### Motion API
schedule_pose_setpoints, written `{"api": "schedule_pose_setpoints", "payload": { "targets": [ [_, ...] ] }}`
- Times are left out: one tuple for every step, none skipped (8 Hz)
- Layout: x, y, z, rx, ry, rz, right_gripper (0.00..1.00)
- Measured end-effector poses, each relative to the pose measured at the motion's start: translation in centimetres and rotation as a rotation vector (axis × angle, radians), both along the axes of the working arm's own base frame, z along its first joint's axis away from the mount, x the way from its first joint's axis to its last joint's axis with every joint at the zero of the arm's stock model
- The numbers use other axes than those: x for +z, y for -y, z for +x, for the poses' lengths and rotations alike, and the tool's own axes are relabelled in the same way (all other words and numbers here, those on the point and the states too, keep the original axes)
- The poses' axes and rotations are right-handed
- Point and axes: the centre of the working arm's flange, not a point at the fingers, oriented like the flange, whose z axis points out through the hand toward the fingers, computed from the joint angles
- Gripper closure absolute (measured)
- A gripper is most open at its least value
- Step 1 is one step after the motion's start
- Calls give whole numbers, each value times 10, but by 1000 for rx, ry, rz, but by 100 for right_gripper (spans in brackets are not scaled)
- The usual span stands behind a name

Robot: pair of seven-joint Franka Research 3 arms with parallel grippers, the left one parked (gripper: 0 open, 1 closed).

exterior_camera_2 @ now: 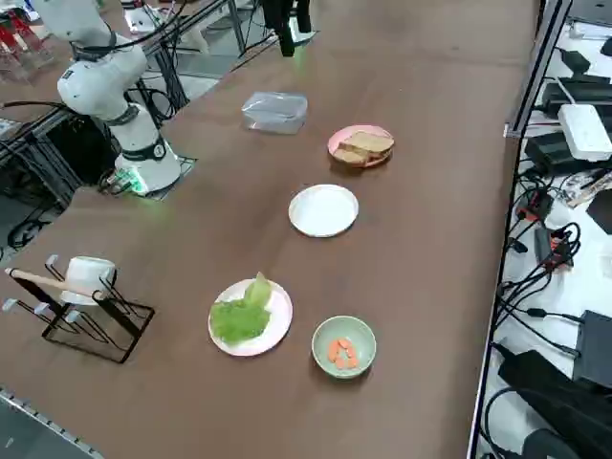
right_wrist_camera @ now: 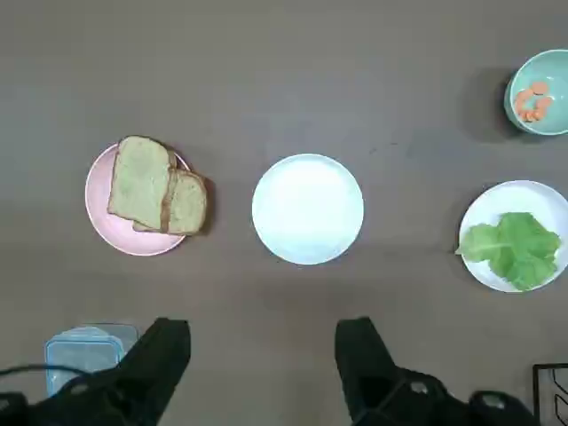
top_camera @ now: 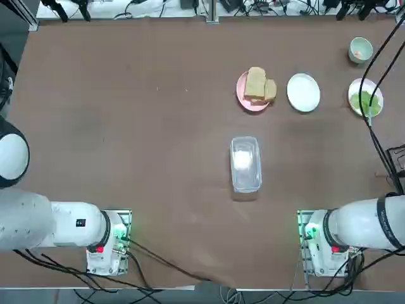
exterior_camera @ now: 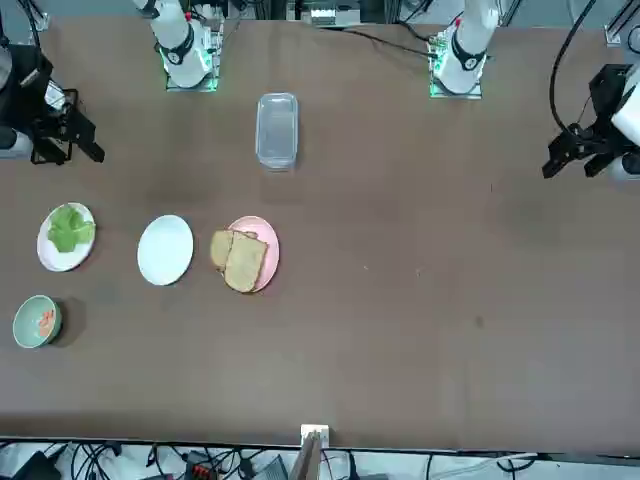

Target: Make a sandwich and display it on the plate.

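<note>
Two bread slices (right_wrist_camera: 157,185), one white plate (right_wrist_camera: 307,209), right pincer (right_wrist_camera: 263,355) open.

No text, label or number can be read anywhere — nothing legible.

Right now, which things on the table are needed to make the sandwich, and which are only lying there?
Needed: bread slices on pink plate; white plate; lettuce; bowl of orange pieces; right gripper, open, high above the table.

Lying about: clear lidded box; wire rack.

right arm: raised, wrist pointing down | right pincer (right_wrist_camera: 264,355): fingers wide apart, holding nothing
</note>
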Motion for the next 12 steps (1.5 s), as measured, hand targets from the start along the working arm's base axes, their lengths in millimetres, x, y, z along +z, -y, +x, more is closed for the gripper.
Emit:
{"api": "schedule_pose_setpoints", "payload": {
  "targets": [
    [0, 0, 0, 1, -2, 0, 0],
    [2, -2, -1, 6, 0, 0, 0],
    [5, -4, -1, 10, 5, 0, 0],
    [7, -6, 0, 13, 8, 4, 0],
    [4, -8, 2, 13, 3, 11, 0],
    [-5, -12, 9, 17, -7, 15, 1],
    [-19, -20, 20, 30, -9, 14, 1],
    [-37, -34, 33, 51, -10, 13, 0],
    [-57, -51, 45, 75, -20, 10, 0],
    [-77, -68, 56, 96, -32, 14, 0],
    [-96, -84, 67, 112, -38, 28, 0],
    [-112, -97, 79, 128, -40, 41, 0]
  ]
}}
